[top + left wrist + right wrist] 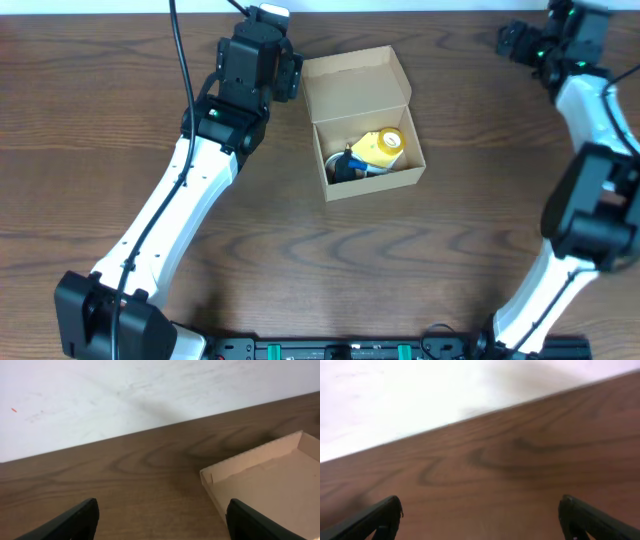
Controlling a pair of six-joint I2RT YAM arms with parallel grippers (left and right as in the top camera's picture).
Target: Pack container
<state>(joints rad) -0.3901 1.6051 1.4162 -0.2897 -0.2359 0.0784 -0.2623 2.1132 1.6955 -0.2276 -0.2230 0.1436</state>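
Sprawling wood table (470, 200) between container (355, 88) and right pincer (480, 522)

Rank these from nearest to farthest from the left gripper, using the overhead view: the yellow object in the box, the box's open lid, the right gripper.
1. The open lid: just right of the left gripper.
2. The yellow object: inside the box, beyond the lid.
3. The right gripper: far across, on the right side.
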